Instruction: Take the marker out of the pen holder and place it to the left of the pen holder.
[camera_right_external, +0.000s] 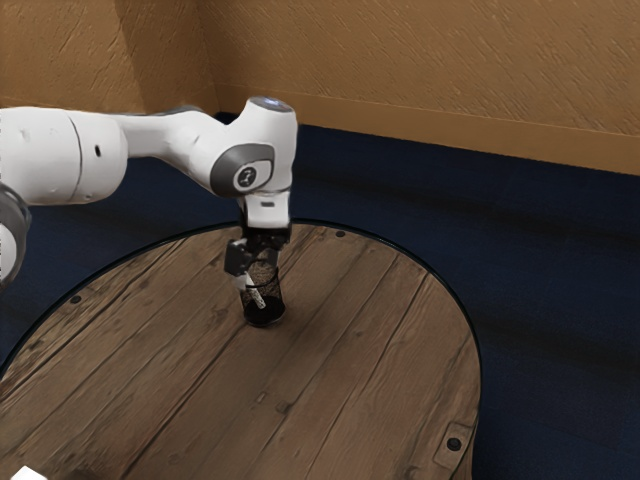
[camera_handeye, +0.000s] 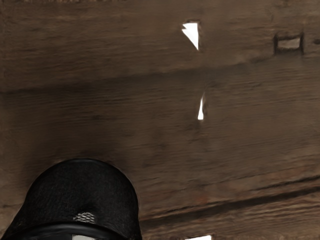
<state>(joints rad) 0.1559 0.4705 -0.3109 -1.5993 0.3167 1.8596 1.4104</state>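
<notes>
While claw (camera_right_external: 255, 268) hangs at pen holder (camera_right_external: 265, 313), table edge (camera_right_external: 479, 360) well apart, claw's spread and hold unclear

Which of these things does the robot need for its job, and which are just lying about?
For the job:
- black mesh pen holder
- white marker, inside the holder
- gripper, at the holder

Just lying about, it seems:
- white object at the exterior view's lower left corner, too cut off to name
</notes>
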